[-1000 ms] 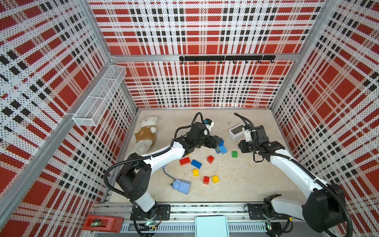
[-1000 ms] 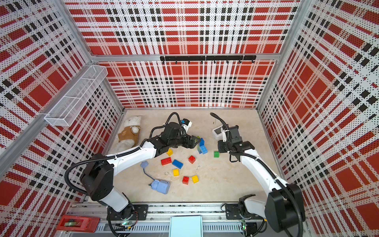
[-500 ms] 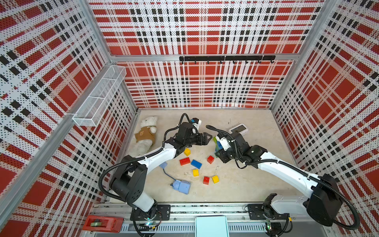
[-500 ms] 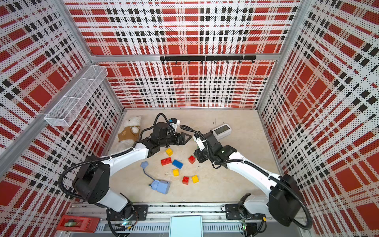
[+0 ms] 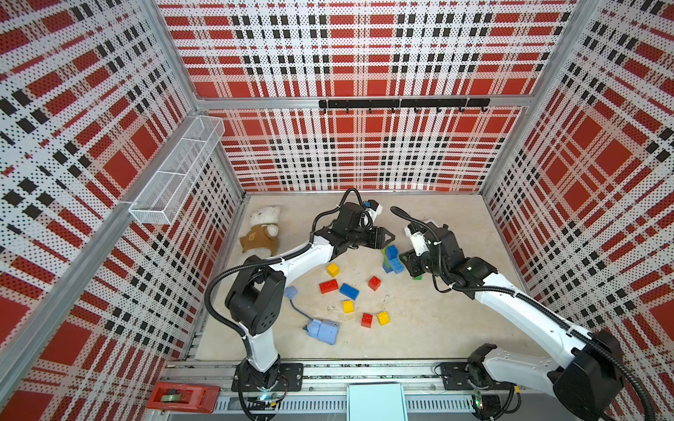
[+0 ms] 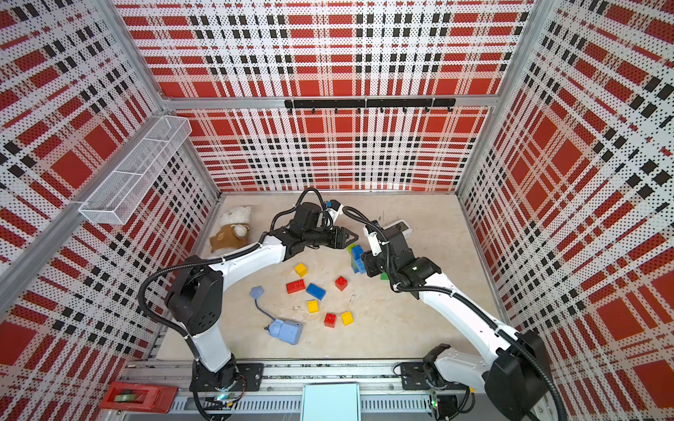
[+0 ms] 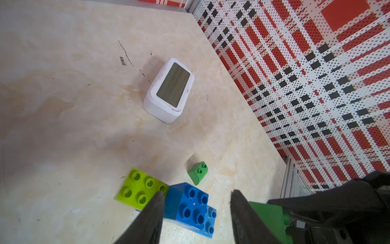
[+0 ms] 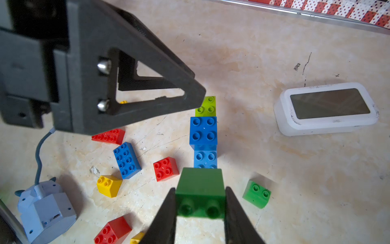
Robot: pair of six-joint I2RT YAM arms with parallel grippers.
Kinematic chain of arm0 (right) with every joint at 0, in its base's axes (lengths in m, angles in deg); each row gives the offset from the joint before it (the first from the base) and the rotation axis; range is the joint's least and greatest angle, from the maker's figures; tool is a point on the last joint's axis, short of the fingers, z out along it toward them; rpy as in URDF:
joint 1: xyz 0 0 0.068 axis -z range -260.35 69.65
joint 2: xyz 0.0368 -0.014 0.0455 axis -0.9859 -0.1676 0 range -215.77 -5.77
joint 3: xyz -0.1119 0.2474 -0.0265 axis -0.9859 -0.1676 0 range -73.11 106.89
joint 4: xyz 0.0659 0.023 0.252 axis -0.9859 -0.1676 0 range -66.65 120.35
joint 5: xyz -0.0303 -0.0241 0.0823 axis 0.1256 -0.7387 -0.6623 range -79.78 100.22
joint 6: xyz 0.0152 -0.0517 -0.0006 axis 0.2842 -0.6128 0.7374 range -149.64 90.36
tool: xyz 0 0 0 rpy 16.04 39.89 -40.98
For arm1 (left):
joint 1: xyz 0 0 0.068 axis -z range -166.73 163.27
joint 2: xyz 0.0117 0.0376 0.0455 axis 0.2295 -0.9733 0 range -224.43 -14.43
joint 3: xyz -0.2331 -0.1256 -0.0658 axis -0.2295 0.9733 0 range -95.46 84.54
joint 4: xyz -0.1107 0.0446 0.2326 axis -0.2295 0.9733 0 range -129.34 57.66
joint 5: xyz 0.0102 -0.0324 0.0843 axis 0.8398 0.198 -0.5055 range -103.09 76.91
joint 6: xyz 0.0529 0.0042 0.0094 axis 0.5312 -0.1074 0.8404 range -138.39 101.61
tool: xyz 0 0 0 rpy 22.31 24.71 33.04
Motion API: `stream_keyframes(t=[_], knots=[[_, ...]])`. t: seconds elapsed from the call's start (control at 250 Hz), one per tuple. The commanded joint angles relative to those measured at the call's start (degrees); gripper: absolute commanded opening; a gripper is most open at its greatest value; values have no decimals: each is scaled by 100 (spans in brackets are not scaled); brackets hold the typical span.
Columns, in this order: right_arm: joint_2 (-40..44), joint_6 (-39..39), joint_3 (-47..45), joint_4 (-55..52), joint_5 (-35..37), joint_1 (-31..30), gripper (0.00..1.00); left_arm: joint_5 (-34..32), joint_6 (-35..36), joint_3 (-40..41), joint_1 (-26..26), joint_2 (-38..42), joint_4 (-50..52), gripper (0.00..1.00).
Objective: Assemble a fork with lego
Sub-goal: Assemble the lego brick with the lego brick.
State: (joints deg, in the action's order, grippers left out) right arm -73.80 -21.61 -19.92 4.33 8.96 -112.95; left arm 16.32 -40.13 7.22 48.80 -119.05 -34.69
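1. Now the right gripper [image 8: 201, 190] has its fingers [image 8: 166, 217] clamped on a dark green brick [image 8: 200, 186], one finger pressed against each side.
2. Just beyond those fingertips, the held brick lines up with a light blue brick [image 8: 205, 158]. Whether the two touch cannot be told.
3. Farther out along the same line sit a blue square brick [image 8: 203, 131], raised one layer, and then a lime brick [image 8: 206, 105] lying low on the table [image 8: 274, 42].
4. The left gripper [image 7: 195, 192] has its fingers [image 7: 147, 219] spread apart and grips nothing.
5. Seen from the left wrist, the blue square brick shows between the left fingertips. The lime brick lies just outside one finger, and the dark green brick lies outside the other.
6. In both top views the left gripper [image 5: 392, 237] [image 6: 355, 237] points at the lime end of the row, opposite the right gripper. Whether a fingertip touches a brick cannot be told.
7. To one side of the right fingers, a small green brick [image 8: 256, 194] lies alone, with a white digital clock [image 8: 327, 107] farther beyond it.
8. On the other side of those fingers lie loose pieces: a red square brick [image 8: 165, 169], a blue oblong brick [image 8: 126, 160], a yellow brick [image 8: 108, 186] and a red oblong brick [image 8: 108, 136].
9. A pale-blue box [image 8: 46, 211] with a cord lies well past them.
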Motion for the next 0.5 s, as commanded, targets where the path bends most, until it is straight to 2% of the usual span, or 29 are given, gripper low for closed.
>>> stream_keyframes(t=[0.0, 0.152, 0.496], knots=[[-22, -158, 204, 55, 13, 2, 7, 304, 322, -246, 36, -141, 470, 51], [-125, -136, 369, -183, 187, 27, 2, 460, 367, -191, 36, -207, 516, 49], [-303, -109, 527, -245, 146, 39, 1, 498, 392, -318, 38, -449, 584, 44]])
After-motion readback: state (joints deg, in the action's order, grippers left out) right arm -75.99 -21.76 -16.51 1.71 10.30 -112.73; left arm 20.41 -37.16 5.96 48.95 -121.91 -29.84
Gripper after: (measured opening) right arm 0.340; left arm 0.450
